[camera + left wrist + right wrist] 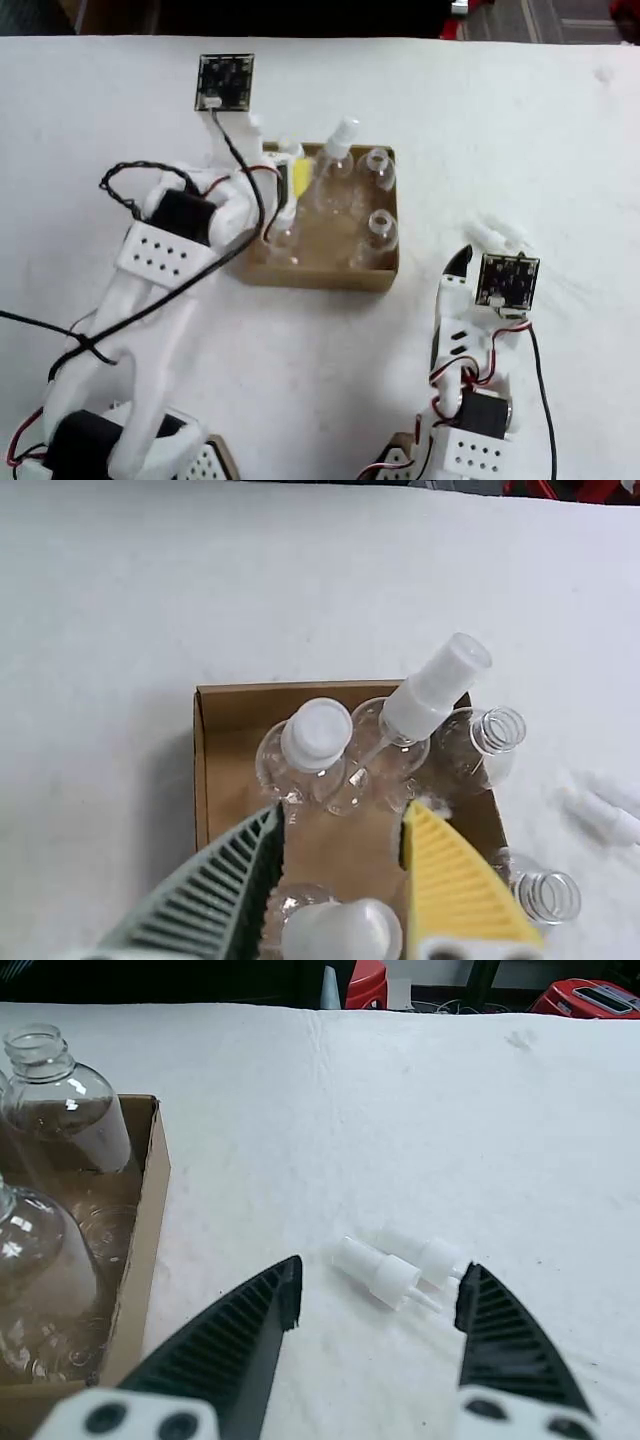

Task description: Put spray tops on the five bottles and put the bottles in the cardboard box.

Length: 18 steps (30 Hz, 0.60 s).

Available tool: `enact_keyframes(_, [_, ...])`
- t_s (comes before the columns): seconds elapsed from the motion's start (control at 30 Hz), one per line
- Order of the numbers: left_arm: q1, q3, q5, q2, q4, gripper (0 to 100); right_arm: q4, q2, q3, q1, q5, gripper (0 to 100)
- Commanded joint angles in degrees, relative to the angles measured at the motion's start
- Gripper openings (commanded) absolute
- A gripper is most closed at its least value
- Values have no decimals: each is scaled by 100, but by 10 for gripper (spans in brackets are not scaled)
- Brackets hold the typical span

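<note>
The left gripper (342,815) hangs over the cardboard box (215,770), with its green and yellow fingers spread apart. Between them, lower down, stands a bottle with a white top (340,930). I cannot tell if the fingers touch it. Farther in the box stands a second topped bottle (318,735). Beside it is a bottle with a crooked spray top (430,695), which sits tilted in the neck. Two open bottles (495,730) stand along the side of the box that is nearer to the right arm. All five bottles are inside the box and upright.

The right gripper (382,1265) is low over the white cloth (560,1110), near the box. Its black fingers are wide apart and hold nothing. Just beyond the fingertips, two loose spray tops (385,1278) lie close together on the cloth.
</note>
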Motion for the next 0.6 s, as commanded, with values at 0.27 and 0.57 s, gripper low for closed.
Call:
enact_keyframes(0.27, [48, -360, 70, 22, -273, 41, -48, -4, 53, -40, 62, 230])
enact_keyframes(0.57, [145, 114, 44, -31, -290, 41, -48, -4, 53, -40, 62, 230])
